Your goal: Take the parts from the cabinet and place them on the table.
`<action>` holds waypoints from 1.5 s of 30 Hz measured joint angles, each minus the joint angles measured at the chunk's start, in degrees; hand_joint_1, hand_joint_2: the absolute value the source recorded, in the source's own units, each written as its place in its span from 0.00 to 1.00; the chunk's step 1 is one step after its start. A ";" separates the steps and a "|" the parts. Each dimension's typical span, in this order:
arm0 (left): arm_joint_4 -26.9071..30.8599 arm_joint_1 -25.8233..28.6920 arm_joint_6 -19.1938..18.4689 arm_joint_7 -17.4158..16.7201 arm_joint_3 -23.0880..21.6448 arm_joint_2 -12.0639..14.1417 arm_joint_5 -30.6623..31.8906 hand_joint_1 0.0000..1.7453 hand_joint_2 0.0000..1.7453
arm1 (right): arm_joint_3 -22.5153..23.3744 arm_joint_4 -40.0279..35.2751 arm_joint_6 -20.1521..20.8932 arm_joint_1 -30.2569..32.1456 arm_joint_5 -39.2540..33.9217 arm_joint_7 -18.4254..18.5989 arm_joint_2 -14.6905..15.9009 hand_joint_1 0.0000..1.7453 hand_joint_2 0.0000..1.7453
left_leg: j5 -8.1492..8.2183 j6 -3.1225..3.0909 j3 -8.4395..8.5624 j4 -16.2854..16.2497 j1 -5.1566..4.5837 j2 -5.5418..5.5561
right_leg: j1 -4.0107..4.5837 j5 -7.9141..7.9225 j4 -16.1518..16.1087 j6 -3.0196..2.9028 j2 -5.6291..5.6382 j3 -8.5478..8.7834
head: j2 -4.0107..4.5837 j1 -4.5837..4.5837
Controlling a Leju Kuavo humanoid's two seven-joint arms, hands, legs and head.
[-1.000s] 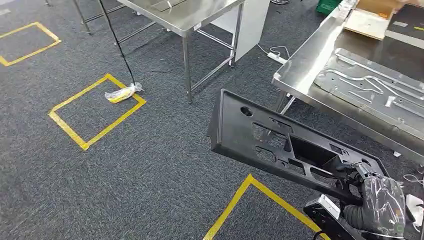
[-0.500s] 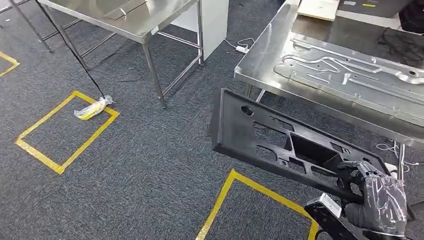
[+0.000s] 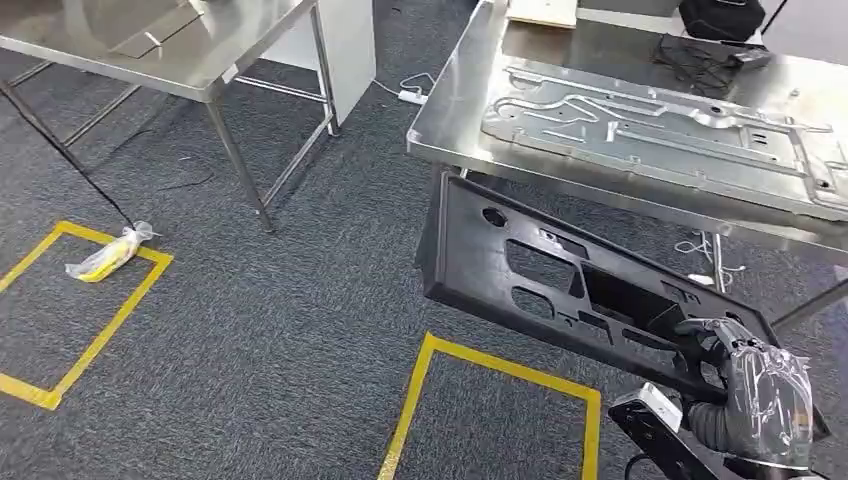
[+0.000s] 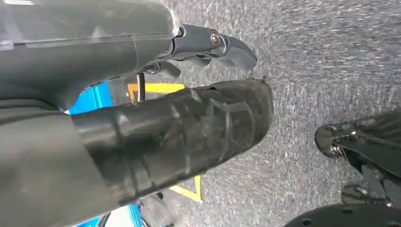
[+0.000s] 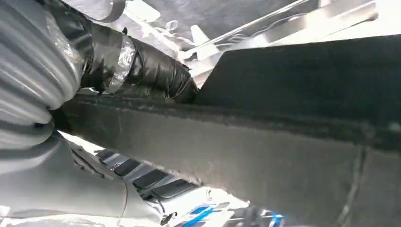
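Note:
A long black plastic panel (image 3: pixel 560 280) with several cut-outs hangs tilted above the carpet, its far end just below the front edge of the steel table (image 3: pixel 450 135). My right hand (image 3: pixel 755 395), wrapped in clear film, grips the panel's near end at the lower right. In the right wrist view the taped thumb (image 5: pixel 142 71) presses on the panel's edge (image 5: pixel 283 142). A stamped grey metal plate (image 3: pixel 660 130) lies on the table. My left hand (image 4: pixel 189 109) hangs over the carpet, its fingers apart and holding nothing.
A second steel table (image 3: pixel 190 50) stands at the back left. Yellow tape squares (image 3: pixel 500 365) mark the carpet. A plastic-wrapped yellow bundle (image 3: pixel 105 258) lies on one, at the end of a black cable. A black bag (image 3: pixel 710 50) sits at the table's far side, and a power strip (image 3: pixel 410 96) lies on the floor.
The whole picture has shifted as the camera turned toward the steel table, which is now nearer and more central. The black panel stays in my right hand's grip.

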State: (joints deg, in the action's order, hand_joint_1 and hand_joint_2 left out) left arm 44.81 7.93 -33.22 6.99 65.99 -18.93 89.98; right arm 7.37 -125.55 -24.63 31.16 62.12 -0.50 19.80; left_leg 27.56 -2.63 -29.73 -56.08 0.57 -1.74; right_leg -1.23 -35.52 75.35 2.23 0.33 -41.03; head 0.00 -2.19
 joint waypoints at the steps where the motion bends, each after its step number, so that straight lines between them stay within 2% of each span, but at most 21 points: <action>1: 0.00 -0.01 -0.02 0.00 -0.02 0.00 0.00 0.00 0.00 | 0.00 0.15 0.00 0.00 0.02 -0.02 0.00 1.00 1.00 | 0.17 0.10 0.02 -0.07 0.02 -0.73 | -0.16 1.17 -0.86 0.19 -0.11 0.47 | 0.00 -0.04; 3: 0.00 -0.15 -0.09 -0.02 -0.02 -0.04 0.00 0.00 0.00 | 0.00 0.15 -0.02 -0.04 0.07 -0.02 0.00 1.00 1.00 | 0.65 0.52 0.11 -0.42 0.14 -2.12 | -0.43 5.81 -9.39 0.40 -0.95 5.19 | 0.00 -0.02; 4: 0.00 -0.19 -0.15 -0.05 -0.02 -0.07 0.00 0.00 0.00 | 0.00 0.15 -0.02 -0.08 0.07 -0.04 0.02 1.00 1.00 | 1.03 0.83 0.27 -0.71 0.16 -2.67 | -0.47 7.83 -15.02 0.42 -2.44 8.51 | 0.00 -0.04; 5: 0.00 -0.26 -0.15 -0.07 -0.02 -0.04 0.00 0.00 0.00 | 0.00 0.24 -0.02 -0.27 0.07 -0.06 0.00 1.00 1.00 | 1.32 1.24 0.61 -0.89 -0.02 -3.12 | -0.18 7.08 -16.25 -0.12 -4.08 9.20 | 0.00 0.04; 9: 0.02 -0.49 -0.17 -0.13 -0.07 -0.04 0.00 0.00 0.00 | 0.00 0.35 -0.09 -0.42 0.11 -0.13 0.02 1.00 1.00 | 1.78 2.67 1.65 -0.80 -0.26 -5.07 | 0.32 7.44 -16.49 -1.36 -1.99 8.67 | 0.00 0.04; 10: 0.02 -0.53 -0.17 -0.13 -0.07 -0.04 0.00 0.00 0.00 | 0.00 0.33 -0.13 -0.42 0.31 -0.15 0.04 1.00 1.00 | 2.24 3.01 1.54 -1.12 -0.06 -5.02 | -0.34 7.86 -17.06 -2.04 -1.33 9.10 | 0.00 0.04; 11: 0.02 -0.48 -0.17 -0.13 -0.07 0.00 0.00 0.00 0.00 | 0.00 0.35 -0.24 -0.40 1.63 0.19 0.04 1.00 1.00 | 3.52 3.24 1.16 -2.55 0.14 -2.55 | -0.25 8.00 -17.21 -2.32 -1.01 9.08 | 0.00 0.02; 12: 0.02 -0.47 -0.15 -0.13 -0.07 -0.02 0.00 0.00 0.00 | 0.02 0.35 -0.50 -0.62 4.05 0.83 0.02 1.00 1.00 | 5.98 3.33 -0.47 -6.14 0.21 -0.30 | -0.25 8.15 -17.19 -2.69 -0.61 8.90 | 0.00 0.07; 13: 0.00 -0.44 -0.13 -0.13 -0.09 -0.04 0.00 0.00 0.00 | 0.02 0.37 -1.22 -0.72 7.87 1.46 -0.02 1.00 1.00 | 8.33 3.43 -2.73 -10.68 0.21 0.80 | -0.19 8.17 -17.17 -2.75 -0.17 8.74 | 0.00 0.02; 14: 0.00 -0.35 -0.02 -0.13 -0.09 -0.04 0.00 0.00 0.00 | 0.04 0.39 -1.90 -0.67 10.61 1.97 -0.02 1.00 1.00 | 10.31 3.50 -5.18 -15.52 0.20 1.25 | -0.01 8.16 -17.16 -2.96 0.12 8.65 | 0.00 0.07; 15: 0.00 -0.26 0.02 -0.15 -0.07 -0.02 0.00 0.00 0.00 | 0.13 0.46 -2.49 -0.64 12.82 2.80 -0.02 1.00 1.00 | 11.05 3.45 -7.06 -18.96 0.18 1.33 | 0.18 8.15 -17.11 -3.01 0.62 8.63 | 0.00 0.04; 16: -0.02 -0.22 0.15 -0.15 -0.07 -0.02 0.00 0.00 0.00 | 0.20 0.52 -2.56 -0.66 14.03 3.71 -0.13 1.00 1.00 | 10.12 3.26 -7.56 -19.40 0.12 1.34 | 0.36 8.11 -17.05 -3.07 1.05 8.69 | 0.00 0.04; 17: -0.02 -0.24 0.18 -0.15 -0.07 -0.02 0.00 0.00 0.00 | 0.33 0.61 -2.40 -0.66 14.45 4.53 -0.26 1.00 1.00 | 7.82 2.93 -6.78 -16.97 0.07 1.39 | 0.55 8.04 -16.99 -3.13 1.36 8.84 | 0.00 0.04; 19: -0.02 -0.27 0.15 -0.15 -0.07 -0.02 0.00 0.00 0.00 | 0.37 0.66 -1.94 -0.70 14.32 5.90 -0.42 1.00 1.00 | 2.31 1.93 -2.73 -7.48 -0.24 1.61 | 0.88 7.88 -16.89 -3.10 1.81 9.11 | 0.00 0.07; 20: 0.00 -0.27 0.15 -0.15 -0.04 0.00 0.00 0.00 0.00 | 0.37 0.68 -1.84 -0.69 14.25 6.03 -0.44 1.00 1.00 | 0.74 1.14 -0.88 -3.09 -0.50 2.15 | 0.80 7.85 -16.89 -3.12 1.94 9.13 | 0.00 0.00; 21: 0.00 -0.34 0.17 -0.15 -0.04 0.04 0.00 0.00 0.00 | 0.37 0.74 -1.75 -0.73 14.21 6.03 -0.46 1.00 1.00 | 1.17 0.76 -0.67 -1.97 -0.68 2.17 | 1.29 7.71 -16.60 -2.76 2.02 9.00 | 0.00 0.04; 22: 0.00 -0.36 0.13 -0.15 -0.04 -0.02 0.00 0.00 0.00 | 0.37 0.77 -1.73 -0.71 14.19 6.19 -0.48 1.00 1.00 | 0.92 0.99 -0.77 -1.69 -0.66 1.93 | 1.00 7.73 -16.61 -2.50 2.17 8.82 | 0.00 0.02; 23: 0.00 -0.34 0.07 -0.15 -0.04 -0.11 0.00 0.00 0.00 | 0.39 0.83 -1.60 -0.74 14.21 6.43 -0.48 1.00 1.00 | 0.89 2.06 -0.77 -1.49 -0.59 2.04 | 1.18 7.32 -16.49 -2.76 2.08 8.80 | 0.00 0.04; 25: 0.00 -0.26 0.00 -0.15 -0.02 -0.11 0.00 0.00 0.00 | 0.50 1.01 -1.38 -0.81 14.34 6.73 -0.50 1.00 1.00 | 0.91 1.64 -0.67 -1.52 -0.86 2.06 | 0.96 7.46 -16.52 -2.37 1.98 8.91 | 0.00 0.04; 30: 0.00 -0.28 -0.39 -0.15 0.11 -0.13 0.00 0.00 0.00 | 0.52 1.12 -1.18 -0.86 14.12 7.08 -0.50 1.00 1.00 | 0.82 1.39 -0.75 -1.63 -1.02 2.07 | 0.81 7.68 -16.79 -2.03 1.98 9.08 | 0.00 0.02; 45: 0.00 -0.41 -0.85 0.39 0.44 -0.37 0.00 0.00 0.00 | 0.50 1.66 -1.05 -1.58 12.92 7.08 -0.50 1.00 1.00 | 0.92 1.12 -0.76 -1.69 -0.99 2.07 | 0.86 7.66 -16.90 -1.90 1.97 9.08 | 0.00 0.02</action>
State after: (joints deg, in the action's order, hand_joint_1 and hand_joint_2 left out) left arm 44.81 7.52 -34.08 7.39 66.42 -19.30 89.98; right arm 7.87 -123.89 -25.68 29.58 75.03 6.58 19.30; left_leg 28.48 -1.51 -30.49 -57.76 -0.42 0.33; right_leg -0.37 -27.86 58.45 0.33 2.31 -31.95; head 0.00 -2.16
